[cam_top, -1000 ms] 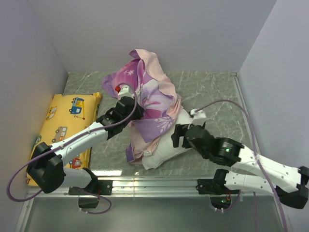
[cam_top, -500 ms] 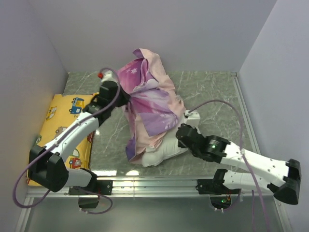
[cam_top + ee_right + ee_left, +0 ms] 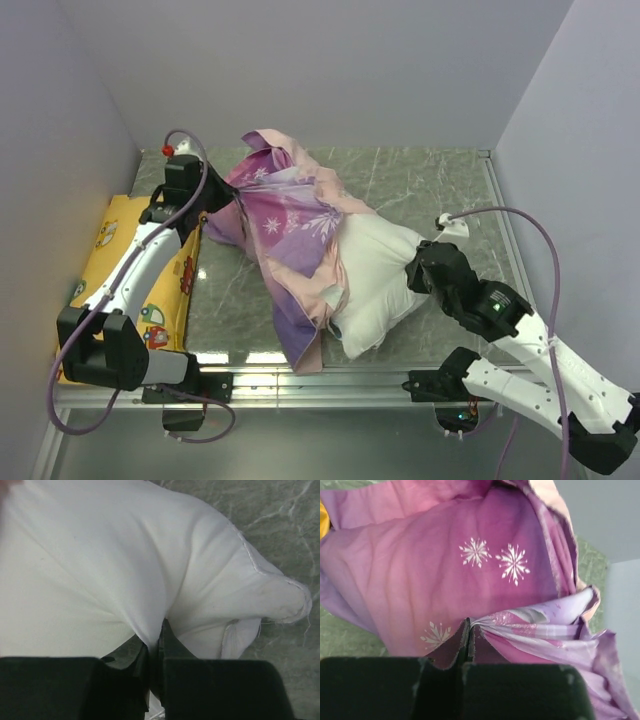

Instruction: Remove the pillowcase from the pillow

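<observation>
The pillowcase lies at the centre of the top view, bunched over the left half of the pillow, whose bare white right half shows just right of centre. The cover looks thin, light and limp, so it should slide rather than lift, though it may snag on the stuffing; a hem or gathered fold is the place to grip. The pillow looks soft, puffy and light, apt to be dragged along unless anchored; a corner seam should give the surest hold. The left gripper is clamped on a fold of the cover at upper left; the right gripper is pinched on white cloth near the pillow's corner. The table is smooth, marbled grey-green, probably low in friction; a yellow pillow lies along the left edge; plain walls close in left, back and right.
</observation>
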### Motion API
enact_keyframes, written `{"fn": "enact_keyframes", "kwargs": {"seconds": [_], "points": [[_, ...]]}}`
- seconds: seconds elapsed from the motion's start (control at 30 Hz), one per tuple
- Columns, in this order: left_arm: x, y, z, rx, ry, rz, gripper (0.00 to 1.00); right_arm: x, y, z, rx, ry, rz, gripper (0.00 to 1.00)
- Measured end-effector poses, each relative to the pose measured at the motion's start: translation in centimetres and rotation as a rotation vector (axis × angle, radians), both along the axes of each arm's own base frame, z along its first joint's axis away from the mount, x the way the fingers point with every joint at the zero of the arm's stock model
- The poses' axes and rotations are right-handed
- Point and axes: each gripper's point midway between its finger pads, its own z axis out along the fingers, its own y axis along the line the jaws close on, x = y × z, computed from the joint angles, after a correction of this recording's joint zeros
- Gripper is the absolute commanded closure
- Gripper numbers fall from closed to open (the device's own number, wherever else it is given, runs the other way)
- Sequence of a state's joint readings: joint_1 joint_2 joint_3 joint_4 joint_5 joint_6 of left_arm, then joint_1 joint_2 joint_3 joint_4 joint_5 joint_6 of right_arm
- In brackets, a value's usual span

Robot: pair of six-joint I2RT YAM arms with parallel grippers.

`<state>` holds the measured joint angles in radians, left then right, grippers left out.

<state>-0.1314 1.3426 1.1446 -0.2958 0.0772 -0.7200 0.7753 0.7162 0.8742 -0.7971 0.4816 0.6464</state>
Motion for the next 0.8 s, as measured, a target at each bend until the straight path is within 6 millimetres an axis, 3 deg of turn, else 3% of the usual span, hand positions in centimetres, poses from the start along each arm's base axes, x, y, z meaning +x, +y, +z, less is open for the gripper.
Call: {"fn": "enact_keyframes", "kwargs": {"seconds": [0.07,0.13,0.17,0.23,0.27,0.3,0.4,0.5,0.63,0.67,0.7,0.8], "points": [[-0.4,-1.2,-0.5,0.016,-0.004,-0.016,0.99,0.6,-0.3,-0.9,-0.040,0.028,-0.011,0.61],[-1.1,-3.0,-1.2,0.037,-0.010,-0.044,0.91,1.1,-0.6,-1.8,-0.094,0.061,-0.016,0.57],[-1.6,-4.1,-1.7,0.047,-0.009,-0.063,0.72,1.3,-0.7,-2.3,-0.120,0.076,-0.013,0.57],[-2.6,-6.0,-2.8,0.068,0.001,-0.114,0.50,1.6,-0.6,-2.9,-0.158,0.099,-0.003,0.58],[-3.0,-6.7,-3.1,0.074,0.002,-0.128,0.34,1.7,-0.6,-3.1,-0.171,0.106,0.002,0.58],[-3.5,-7.2,-3.4,0.086,0.000,-0.143,0.30,1.7,-0.6,-3.1,-0.179,0.107,0.007,0.58],[-5.0,-8.0,-2.8,0.097,-0.029,-0.164,0.23,1.9,-0.5,-2.6,-0.183,0.098,0.016,0.58],[-6.9,-9.0,0.0,0.089,-0.101,-0.194,0.21,1.9,-0.5,-2.4,-0.186,0.093,0.022,0.63],[-11.5,-12.4,3.6,0.058,-0.208,-0.308,0.20,2.0,-0.5,-2.5,-0.196,0.097,0.028,0.66],[-12.6,-13.4,3.9,0.053,-0.219,-0.341,0.18,2.0,-0.5,-2.6,-0.198,0.098,0.028,0.66],[-13.7,-14.3,3.7,0.051,-0.219,-0.373,0.10,2.0,-0.5,-2.6,-0.200,0.100,0.029,0.66],[-16.4,-17.1,1.4,0.078,-0.180,-0.452,0.10,2.0,-0.5,-2.7,-0.204,0.104,0.030,0.66]]}}
